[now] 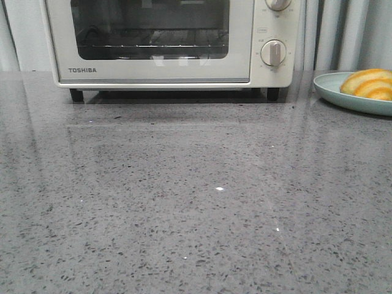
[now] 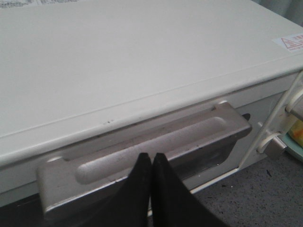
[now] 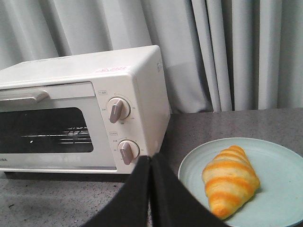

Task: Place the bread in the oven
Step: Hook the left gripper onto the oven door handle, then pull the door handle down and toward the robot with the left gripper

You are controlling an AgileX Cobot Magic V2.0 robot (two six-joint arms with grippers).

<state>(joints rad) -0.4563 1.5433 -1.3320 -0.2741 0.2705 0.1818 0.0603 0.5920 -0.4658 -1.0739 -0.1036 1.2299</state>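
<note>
grey speckled desk fills the front view, pale curtains behind. at the back sits the oven, door up and closed, wire rack behind the glass. beside it to the right, well apart, a teal plate carries the bread. left tool hovers just at the door handle, fingers pressed together, empty. right tool, closed on nothing, hangs near the plate.

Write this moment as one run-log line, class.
oven: door closed | bread: on plate, right of oven | left gripper: shut, at door handle | right gripper: shut, empty
</note>
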